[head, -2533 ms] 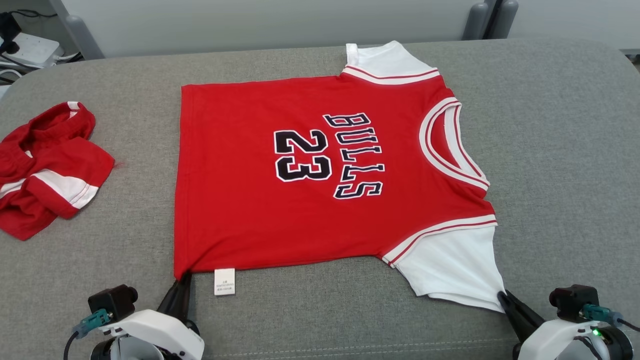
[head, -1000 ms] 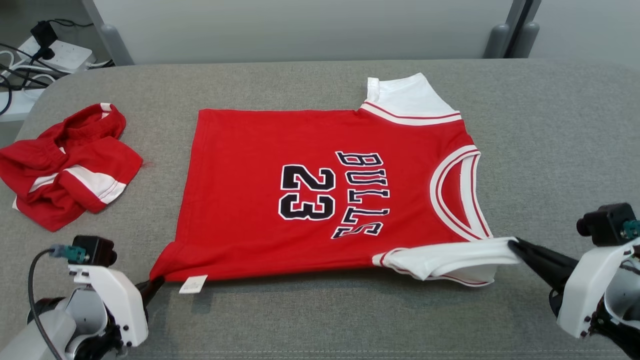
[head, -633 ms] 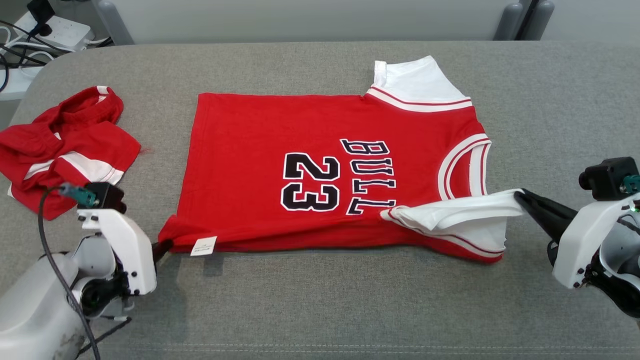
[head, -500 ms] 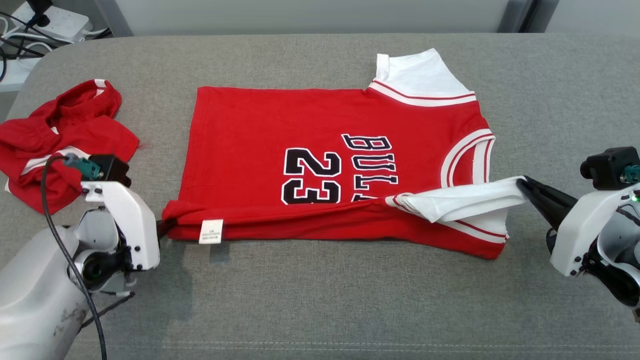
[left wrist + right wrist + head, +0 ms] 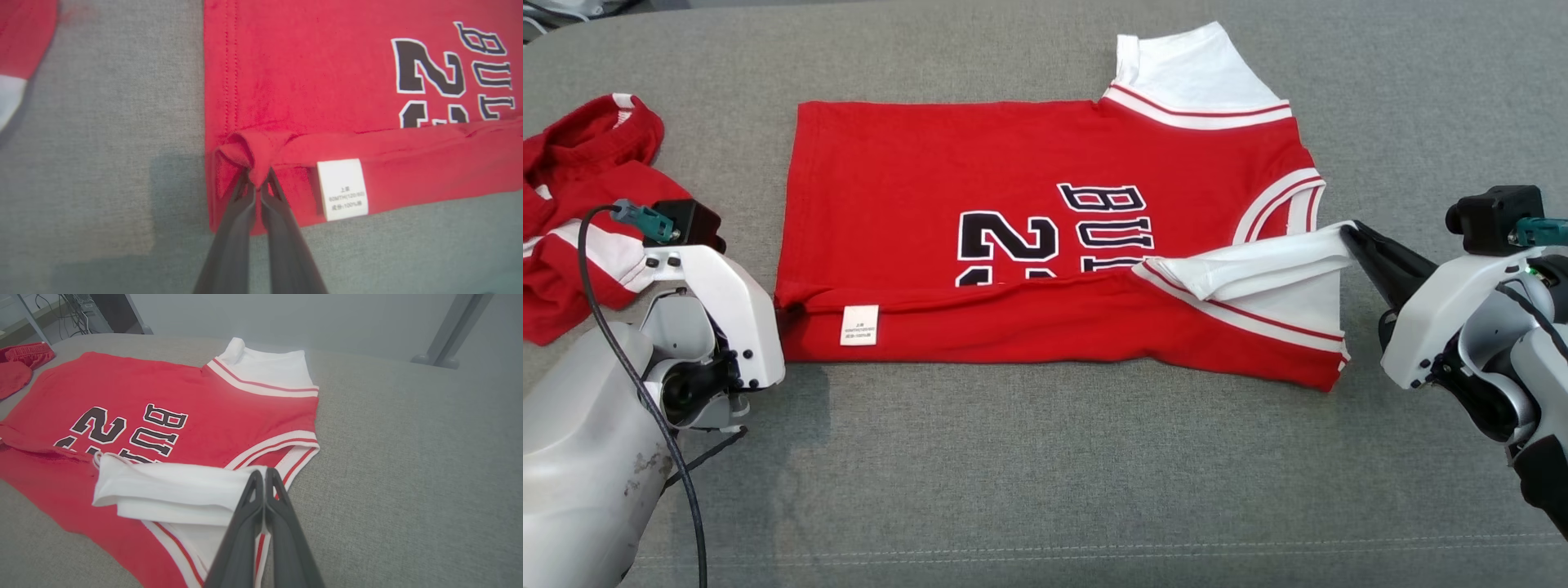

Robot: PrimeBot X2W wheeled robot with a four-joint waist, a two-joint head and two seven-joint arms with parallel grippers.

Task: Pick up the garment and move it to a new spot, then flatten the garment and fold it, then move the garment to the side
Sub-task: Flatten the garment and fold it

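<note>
The garment [image 5: 947, 180] is a red jersey with white sleeves and black lettering, lying flat on the grey table [image 5: 1045, 474]. Its near long edge is folded over onto the lettering, and a white care label [image 5: 860, 325] faces up on the fold. My left gripper [image 5: 783, 312] is shut on the garment's near hem corner [image 5: 255, 153]. My right gripper [image 5: 1343, 231] is shut on the tip of the near white sleeve [image 5: 175, 490], holding it lifted over the red body. The far white sleeve [image 5: 1184, 73] lies flat.
A second red and white garment [image 5: 580, 204] lies crumpled at the table's left end, close behind my left wrist. Bare grey table stretches along the front and to the right of the jersey [image 5: 408, 457].
Both grippers have carried the near edge away from me over the jersey, so the fold covers more of the number and letters. The camera has also tilted down.
</note>
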